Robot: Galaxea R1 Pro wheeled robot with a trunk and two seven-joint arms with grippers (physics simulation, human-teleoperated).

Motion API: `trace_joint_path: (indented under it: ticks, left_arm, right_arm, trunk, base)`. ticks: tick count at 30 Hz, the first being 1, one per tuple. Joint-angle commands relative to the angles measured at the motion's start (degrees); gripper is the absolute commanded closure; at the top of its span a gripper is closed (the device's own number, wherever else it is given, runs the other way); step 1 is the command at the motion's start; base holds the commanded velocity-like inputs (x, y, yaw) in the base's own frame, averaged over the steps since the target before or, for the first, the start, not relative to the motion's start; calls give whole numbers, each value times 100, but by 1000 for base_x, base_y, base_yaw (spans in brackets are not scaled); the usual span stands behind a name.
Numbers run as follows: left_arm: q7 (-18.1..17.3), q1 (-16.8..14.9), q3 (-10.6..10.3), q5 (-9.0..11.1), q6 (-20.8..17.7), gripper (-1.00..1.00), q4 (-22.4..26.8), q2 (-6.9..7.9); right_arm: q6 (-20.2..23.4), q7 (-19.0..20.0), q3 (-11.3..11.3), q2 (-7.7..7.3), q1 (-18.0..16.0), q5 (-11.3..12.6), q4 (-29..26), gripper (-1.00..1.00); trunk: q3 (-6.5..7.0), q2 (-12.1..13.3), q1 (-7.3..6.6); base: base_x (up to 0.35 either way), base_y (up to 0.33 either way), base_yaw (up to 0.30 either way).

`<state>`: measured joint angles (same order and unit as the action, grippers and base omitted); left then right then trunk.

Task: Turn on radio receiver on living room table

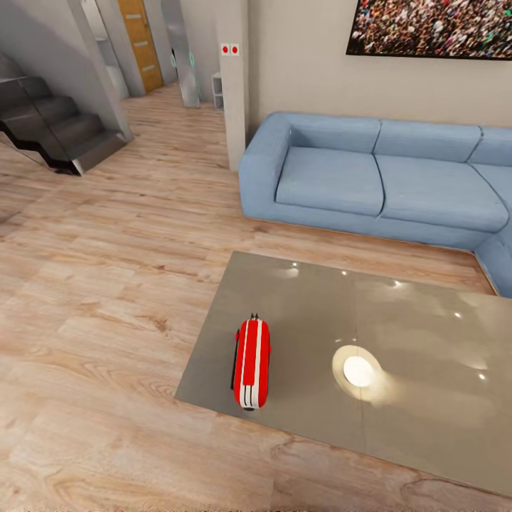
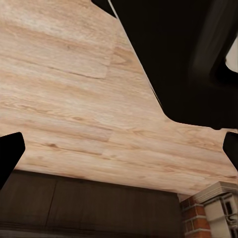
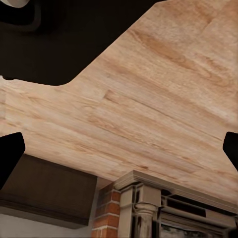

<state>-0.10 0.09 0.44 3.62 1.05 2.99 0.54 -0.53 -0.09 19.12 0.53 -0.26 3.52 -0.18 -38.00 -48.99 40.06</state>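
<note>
- Your left gripper (image 2: 119, 148) shows in its wrist view as two dark fingertips (image 2: 10, 153) at opposite edges of the picture, set wide apart with nothing between them, over light wood plank floor (image 2: 74, 99).
- Your right gripper (image 3: 119, 148) looks the same in its own wrist view: dark fingertips (image 3: 10, 156) spread wide, holding nothing, above the same plank floor.
- Past the right gripper you see a red-brick and pale carved fireplace surround (image 3: 144, 203); a corner of the same brick and pale moulding shows past the left gripper too.
- In the head view, the small bright-red oblong radio receiver with white stripes (image 1: 252, 363) lies flat on the low table with the glossy grey-brown reflective top (image 1: 427, 398), near its left front corner.
- A round lamp reflection (image 1: 359, 371) glows on the table top just right of the radio.
- Behind the table stands the long blue corner sofa (image 1: 377, 178), with a framed crowd picture (image 1: 434, 28) on the beige wall above it.
- Dark stairs (image 1: 53, 128) rise at far left.
</note>
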Motion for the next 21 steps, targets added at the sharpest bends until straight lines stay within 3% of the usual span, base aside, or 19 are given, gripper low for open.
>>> trace_joint_path:
  ticks: [1,21]
  left_arm:
    - [0,0,0,0,0,-100,0,1]
    - [0,0,0,1,0,-100,0,3]
  right_arm:
    - [0,0,1,0,0,0,0,-100]
    - [0,0,4,0,0,0,0,-100]
  trunk:
    - [-10,0,0]
    - [-194,0,0]
  base:
    - [0,0,0]
    - [0,0,0]
